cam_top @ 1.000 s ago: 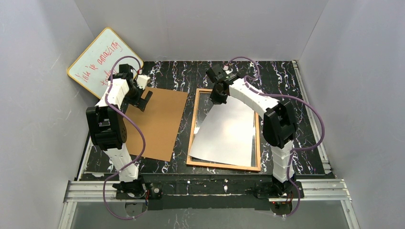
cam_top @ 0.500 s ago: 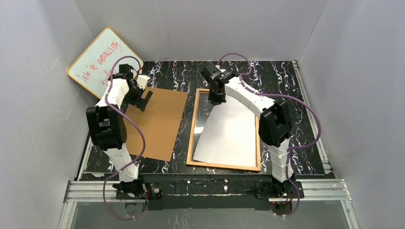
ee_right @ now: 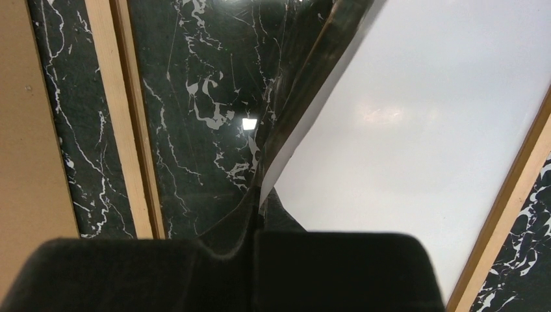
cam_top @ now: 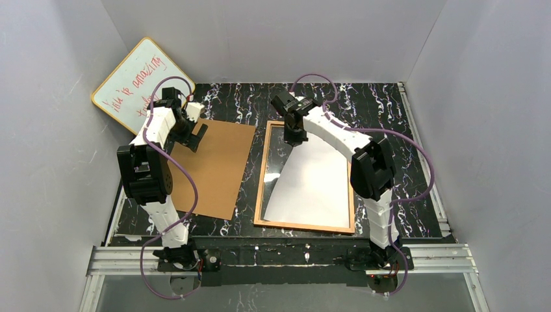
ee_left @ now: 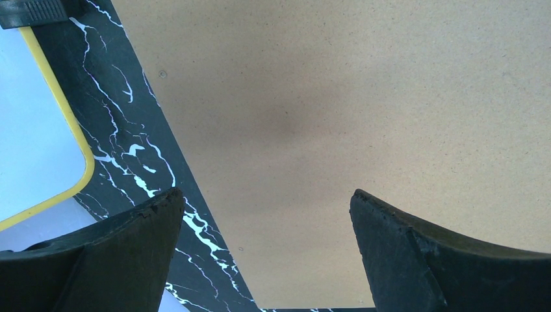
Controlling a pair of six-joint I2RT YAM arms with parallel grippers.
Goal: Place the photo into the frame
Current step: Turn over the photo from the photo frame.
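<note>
While the right gripper (cam_top: 295, 134) pinches the photo (cam_top: 312, 185) by its far corner, askew over the frame (cam_top: 261, 175), dragging may crease it; left gripper (cam_top: 197, 138) hangs spread.

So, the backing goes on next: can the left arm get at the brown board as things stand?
Probably yes. The left fingers hang open just above the brown board, with nothing between them. The right fingers are off over the frame, shut on the photo, out of the way.
</note>
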